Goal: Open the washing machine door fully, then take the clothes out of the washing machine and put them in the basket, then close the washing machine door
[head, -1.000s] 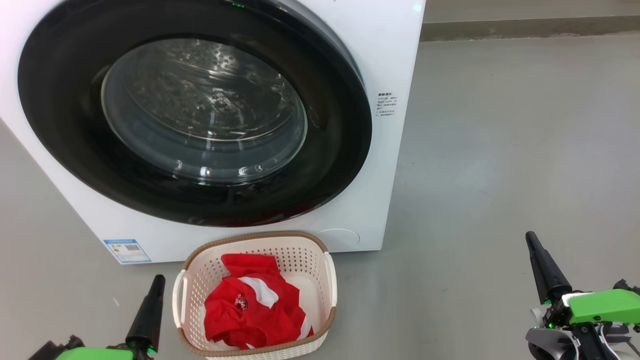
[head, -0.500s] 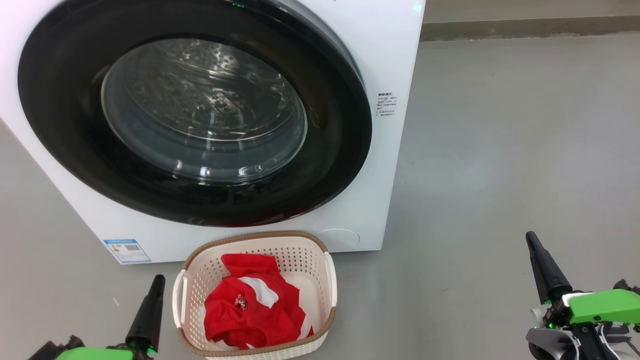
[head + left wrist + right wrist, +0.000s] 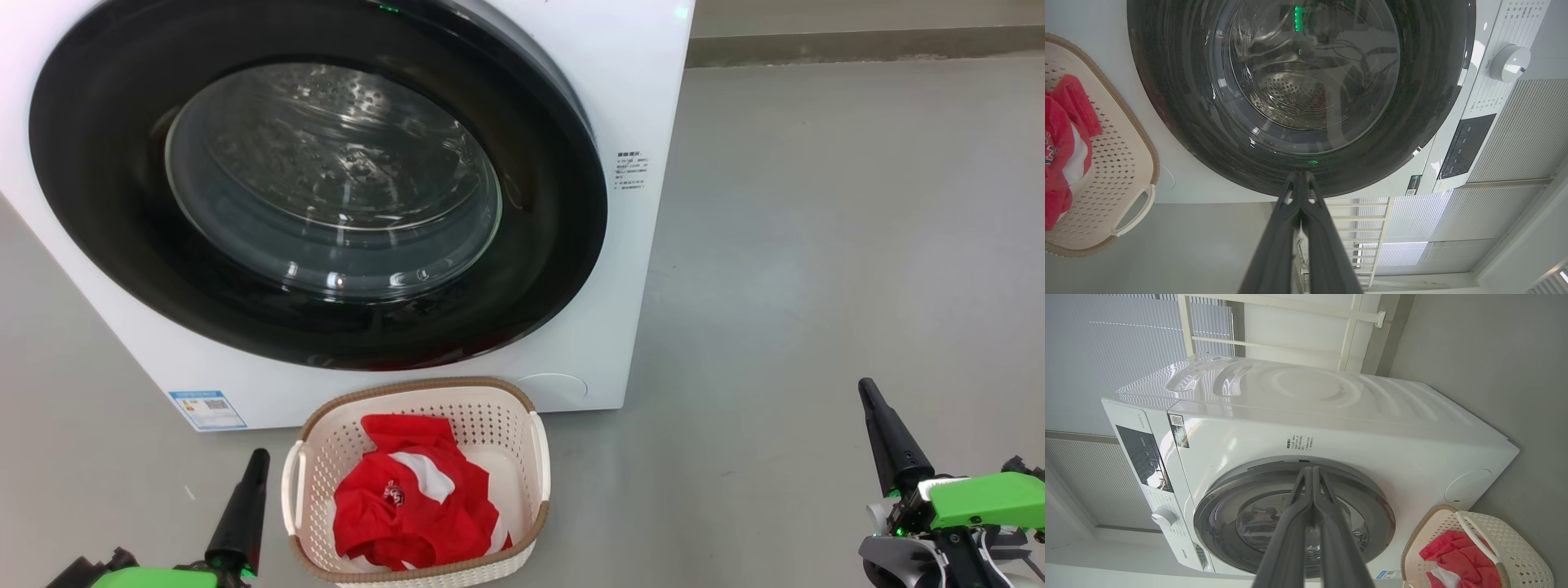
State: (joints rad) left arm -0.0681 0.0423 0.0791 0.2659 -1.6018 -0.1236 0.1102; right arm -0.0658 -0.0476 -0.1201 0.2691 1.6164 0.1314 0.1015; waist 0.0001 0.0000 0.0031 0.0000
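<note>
Head view: left gripper (image 3: 260, 454) and right gripper (image 3: 865, 387), fingers pressed together, hold nothing; basket (image 3: 424, 383) with clothes (image 3: 408, 498) sits near the closed washing machine door (image 3: 122, 212).

Bright, even, diffuse daylight; crisp focus in the head view. Glints and pale reflections on the glass of the washing machine door (image 3: 326, 180). Striped glare from bright blinds (image 3: 1106, 355) across the top of the washing machine (image 3: 1290, 388). Faint soft shadow on the floor (image 3: 816, 245) beside it. Strong wide-angle bowing toward wrist-view edges.
</note>
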